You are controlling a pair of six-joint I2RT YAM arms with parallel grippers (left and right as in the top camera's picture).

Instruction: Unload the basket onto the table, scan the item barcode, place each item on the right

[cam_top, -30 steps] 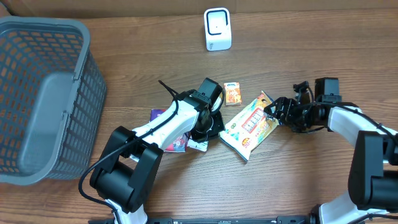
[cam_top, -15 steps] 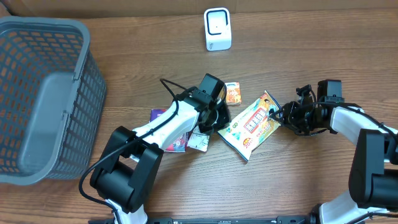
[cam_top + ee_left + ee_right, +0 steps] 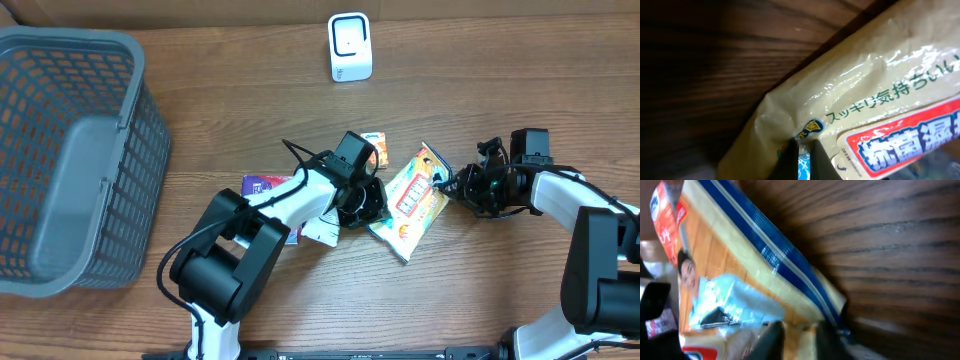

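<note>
Packet (image 3: pixel 410 195) mid-frame on worktop (image 3: pixel 480 300), gripped at left edge by tightly closed left claw (image 3: pixel 372 203), right claw partly open at right corner. Lift level, turn barcode toward scanner (image 3: pixel 350 47) upper centre.

Yellow snack packet (image 3: pixel 412 203) between left gripper (image 3: pixel 368 206) and right gripper (image 3: pixel 451 187) (grey basket (image 3: pixel 135 120) far left, white scanner (image 3: pixel 350 47) beyond)

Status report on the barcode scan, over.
Left tool shut on packet edge. Right tool partly open at opposite corner. Small box lies toward scanner.
</note>
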